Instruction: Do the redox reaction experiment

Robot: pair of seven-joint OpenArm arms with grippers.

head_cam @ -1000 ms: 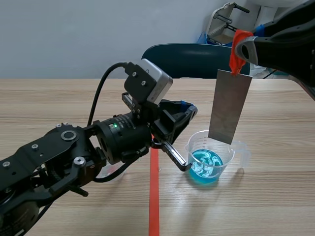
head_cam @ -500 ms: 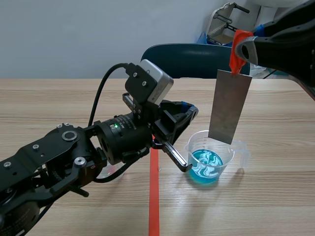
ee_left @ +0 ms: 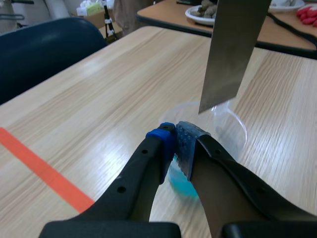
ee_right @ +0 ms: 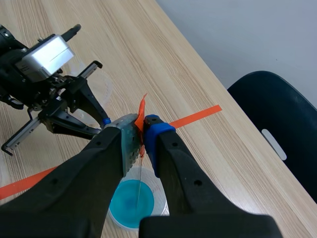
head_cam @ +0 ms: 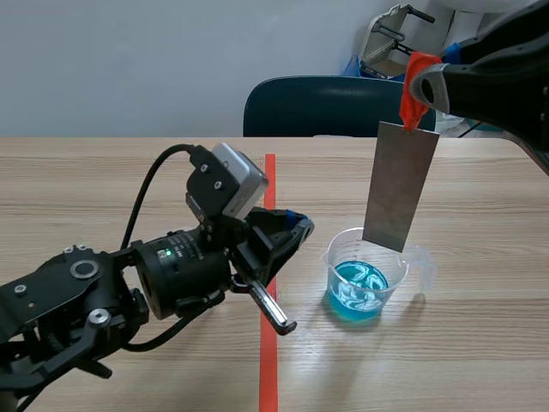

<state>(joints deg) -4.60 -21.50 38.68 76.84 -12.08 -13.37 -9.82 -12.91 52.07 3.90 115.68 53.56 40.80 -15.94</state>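
Right jaws: closed on the orange-red tab (head_cam: 414, 86) fixed at the top edge of the metal plate (head_cam: 400, 184). The tab is also seen pinched between the pads (ee_right: 130, 144) in the right wrist view. The right arm (head_cam: 497, 60) is held high at the far right of the counter (head_cam: 86, 189).

The plate is hung from the tab, near upright with a slight tilt. Its lower edge is seen over the mouth of the clear beaker (head_cam: 373, 273), clear of the blue liquid (head_cam: 358, 287). Whether the edge sits just above or just inside the rim cannot be told.

The beaker is stood on the counter to the right of the orange-red tape line (head_cam: 269, 343). A shallow layer of blue liquid with pale swirls is held in it. From the right wrist view the beaker (ee_right: 133, 203) is located directly under the jaws.

Left jaws: closed on nothing, pads met tip to tip in the left wrist view. The left arm (head_cam: 103, 292) is held low over the counter, with the tips over the tape line, near the beaker but apart from it. In the left wrist view the beaker (ee_left: 233, 131) is seen just ahead of the tips, with the plate (ee_left: 233, 49) hung above it.

A dark blue chair (head_cam: 317, 103) is seen behind the counter.
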